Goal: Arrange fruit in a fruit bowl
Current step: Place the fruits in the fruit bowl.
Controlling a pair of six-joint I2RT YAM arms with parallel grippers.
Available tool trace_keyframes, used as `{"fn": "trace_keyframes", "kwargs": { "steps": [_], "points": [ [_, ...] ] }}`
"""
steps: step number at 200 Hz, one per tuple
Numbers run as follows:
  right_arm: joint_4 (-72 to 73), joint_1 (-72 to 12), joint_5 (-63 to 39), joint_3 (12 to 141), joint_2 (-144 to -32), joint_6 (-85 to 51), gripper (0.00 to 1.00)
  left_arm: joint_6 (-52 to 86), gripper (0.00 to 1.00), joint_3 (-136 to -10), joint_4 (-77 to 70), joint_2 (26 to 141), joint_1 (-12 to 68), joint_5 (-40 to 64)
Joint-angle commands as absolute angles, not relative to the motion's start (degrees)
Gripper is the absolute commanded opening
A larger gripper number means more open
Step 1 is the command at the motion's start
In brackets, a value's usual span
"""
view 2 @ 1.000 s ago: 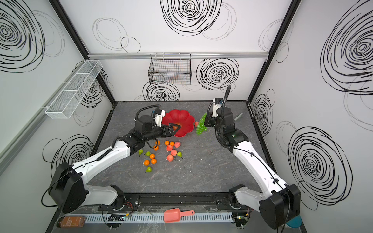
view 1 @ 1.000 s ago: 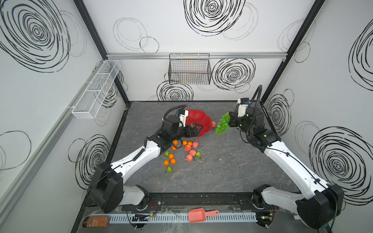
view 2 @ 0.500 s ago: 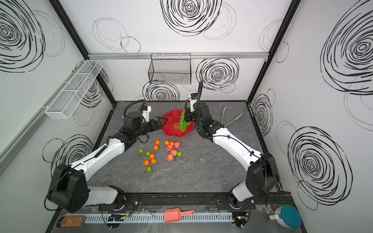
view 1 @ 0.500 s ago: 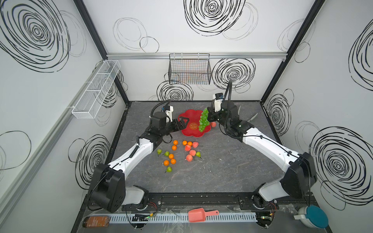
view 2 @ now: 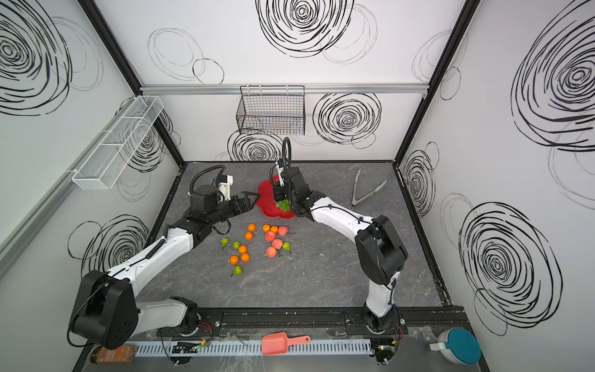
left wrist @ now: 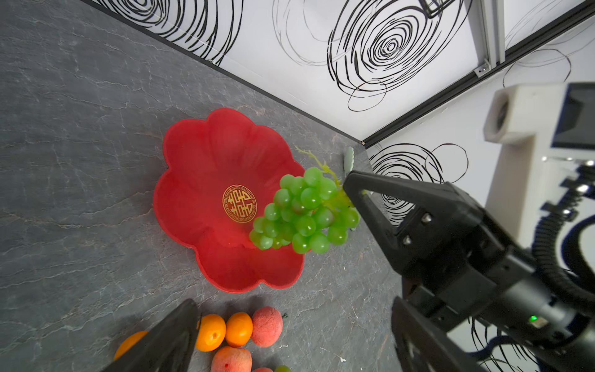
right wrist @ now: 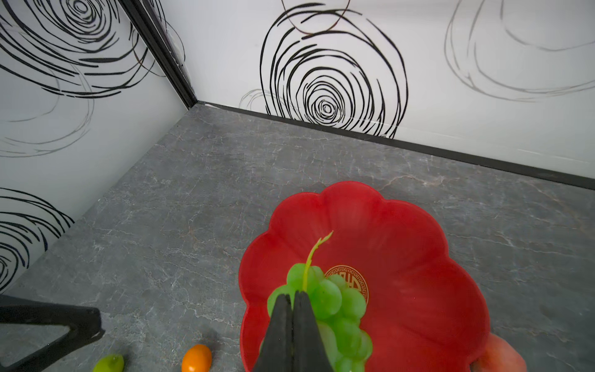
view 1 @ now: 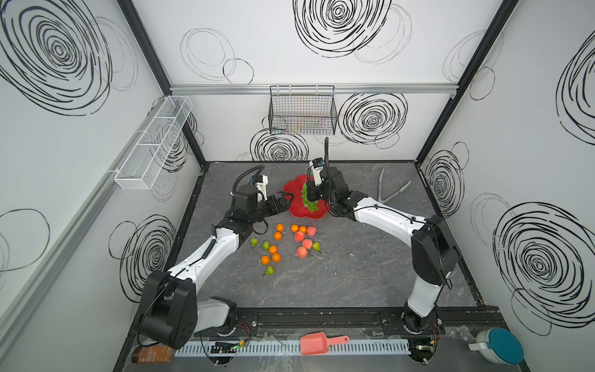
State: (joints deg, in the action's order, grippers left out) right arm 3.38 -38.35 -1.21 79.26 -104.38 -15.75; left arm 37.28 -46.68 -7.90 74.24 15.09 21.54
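Observed: left arm [view 1: 209,254] extended toward far centre, wrist roughly level; left gripper [view 1: 289,202] jaws spread wide. The right arm [view 1: 386,219] reaches far and leftward, wrist pitched down; right gripper [right wrist: 293,294] jaws pressed together on the stem of the grapes [right wrist: 328,299].

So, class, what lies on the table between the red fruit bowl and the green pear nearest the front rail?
Several orange tangerines lie scattered on the table between the fruit bowl and that pear. Both top views show this.
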Motion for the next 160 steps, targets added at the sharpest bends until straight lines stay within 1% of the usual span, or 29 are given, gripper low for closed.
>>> {"fn": "trace_keyframes", "kwargs": {
  "steps": [1,46,96,160],
  "points": [
    [7.03,-37.70,-0.46,81.32,-105.38,-17.20,0.00,37.65,0.96,-46.01,-12.12,74.74,15.07,20.77],
    [9.75,-33.41,-4.20,82.37,-109.97,-19.36,0.00,38.58,0.96,-48.53,-14.06,79.01,17.49,17.98],
    [7.13,-28.74,-9.46,88.14,-116.32,-19.71,0.00,38.76,0.96,-51.30,-14.86,83.63,19.53,16.88],
    [6.46,-26.36,-11.78,92.42,-121.79,-19.70,0.00,38.58,0.96,-52.34,-14.90,86.02,20.09,17.40]
  ]
}}
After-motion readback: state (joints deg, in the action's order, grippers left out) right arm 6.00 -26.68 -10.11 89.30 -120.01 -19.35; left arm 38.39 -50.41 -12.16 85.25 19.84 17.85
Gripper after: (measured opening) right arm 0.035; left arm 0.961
